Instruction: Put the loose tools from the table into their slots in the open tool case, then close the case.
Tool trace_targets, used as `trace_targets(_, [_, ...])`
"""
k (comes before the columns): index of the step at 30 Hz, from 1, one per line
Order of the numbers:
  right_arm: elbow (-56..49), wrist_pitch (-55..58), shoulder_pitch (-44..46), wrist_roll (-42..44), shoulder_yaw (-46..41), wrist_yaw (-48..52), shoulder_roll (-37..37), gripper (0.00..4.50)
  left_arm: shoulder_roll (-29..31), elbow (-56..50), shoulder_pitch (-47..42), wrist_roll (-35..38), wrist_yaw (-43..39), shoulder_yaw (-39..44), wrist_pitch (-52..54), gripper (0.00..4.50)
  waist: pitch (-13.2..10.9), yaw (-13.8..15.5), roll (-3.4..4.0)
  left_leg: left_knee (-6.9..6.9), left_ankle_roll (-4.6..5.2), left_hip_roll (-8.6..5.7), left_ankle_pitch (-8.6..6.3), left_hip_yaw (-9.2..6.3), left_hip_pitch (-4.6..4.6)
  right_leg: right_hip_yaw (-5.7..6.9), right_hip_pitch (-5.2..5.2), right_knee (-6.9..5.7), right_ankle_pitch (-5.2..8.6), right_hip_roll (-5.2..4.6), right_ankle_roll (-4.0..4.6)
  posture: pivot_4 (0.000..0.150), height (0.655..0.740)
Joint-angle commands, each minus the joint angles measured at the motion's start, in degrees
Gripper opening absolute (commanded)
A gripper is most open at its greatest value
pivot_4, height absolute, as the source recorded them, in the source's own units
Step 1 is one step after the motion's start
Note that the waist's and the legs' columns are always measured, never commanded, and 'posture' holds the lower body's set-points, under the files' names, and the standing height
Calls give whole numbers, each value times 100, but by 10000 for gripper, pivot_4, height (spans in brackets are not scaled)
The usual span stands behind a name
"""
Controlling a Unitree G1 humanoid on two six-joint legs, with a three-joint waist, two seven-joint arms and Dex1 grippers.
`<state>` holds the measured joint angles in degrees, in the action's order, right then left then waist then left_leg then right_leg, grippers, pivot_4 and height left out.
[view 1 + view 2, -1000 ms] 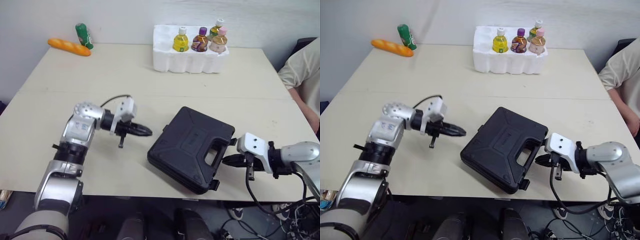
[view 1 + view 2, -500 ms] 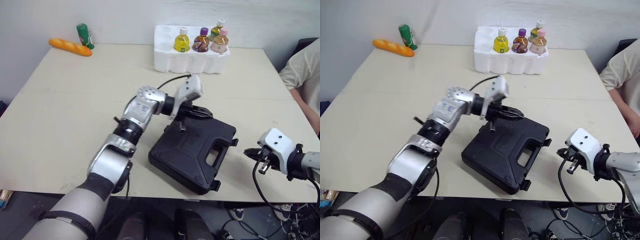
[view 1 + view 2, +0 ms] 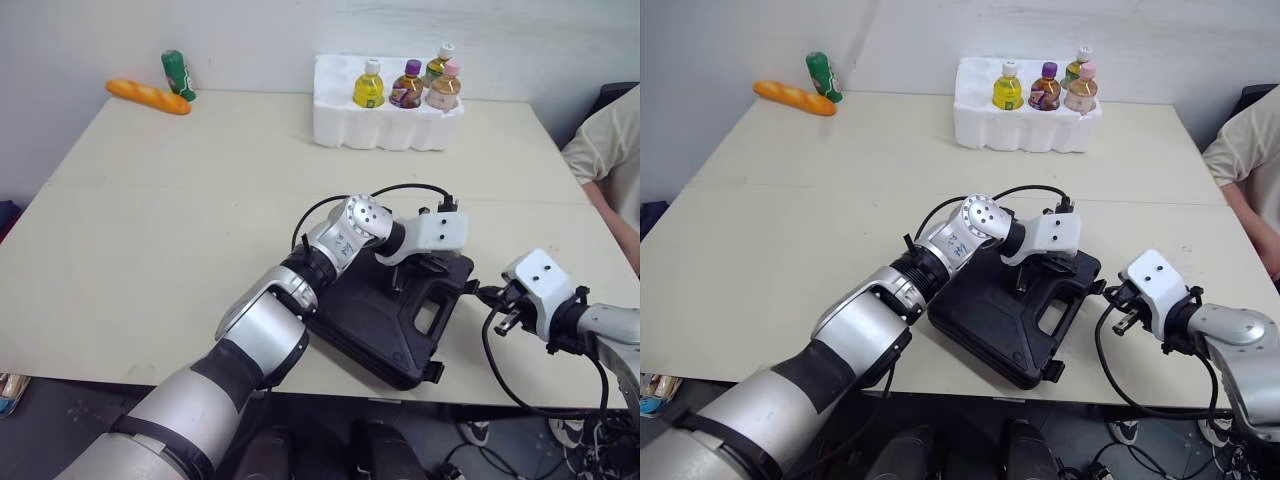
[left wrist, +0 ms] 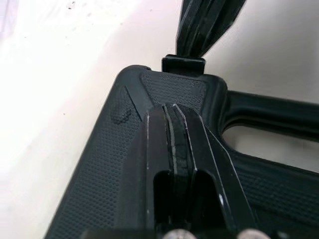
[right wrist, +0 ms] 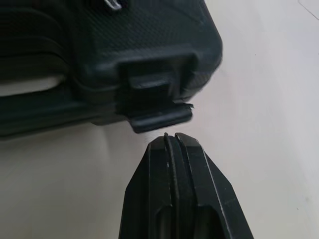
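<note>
The left arm has swung further across the lid since half a second ago. The left gripper [image 4: 174, 113] has gone from the far edge of the tool case [image 3: 375, 322] to the corner beside the handle [image 4: 269, 113]. The right gripper [image 5: 169, 140] has closed in on the same side of the case. The case itself has not shifted.

**Tool case.** The black case lies shut and flat on the table [image 3: 180, 200], near the front edge, turned at an angle. The handle side faces the robot's right.

**Left gripper.** The two black fingers are pressed together with nothing between them. The tips sit over the textured lid at the corner nearest the handle. Whether they touch the lid cannot be told.

**Right gripper.** The fingers are likewise closed together and hold nothing. The tips point at the latch [image 5: 157, 118] on the case's right side. They are just beside the latch flap, with a narrow strip of table showing between. The left wrist view shows these fingers close to the same latch from the opposite side.

**Other items.** At the far edge stands a white foam tray [image 3: 380, 133] holding four bottles [image 3: 369, 84]. A bread loaf [image 3: 146, 96] and a green can [image 3: 179, 74] lie at the far left corner. A person's sleeve [image 3: 605, 150] shows at the right edge.
</note>
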<state>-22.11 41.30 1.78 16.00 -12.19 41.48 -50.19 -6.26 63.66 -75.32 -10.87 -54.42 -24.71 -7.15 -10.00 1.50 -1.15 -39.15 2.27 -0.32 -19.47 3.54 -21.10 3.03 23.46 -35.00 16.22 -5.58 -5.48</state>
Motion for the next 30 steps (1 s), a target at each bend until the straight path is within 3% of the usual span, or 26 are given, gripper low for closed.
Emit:
trace_targets(1, [-134,46,213,141,-110,-84,106,0,-8,544,370,-540,9,-372,194,493,12,-1,-2,0,0,0,0,-1,0,0,0,0,0,0,0,1500,7367])
trace_targets(30, [-556,553,1097,330,451,-139,473,0,-28,520,471,-509,33,-301,310,493,40,-202,-19,3,22,13,-20,-5,6,0,5,-8,-4,1,12,1500,7367])
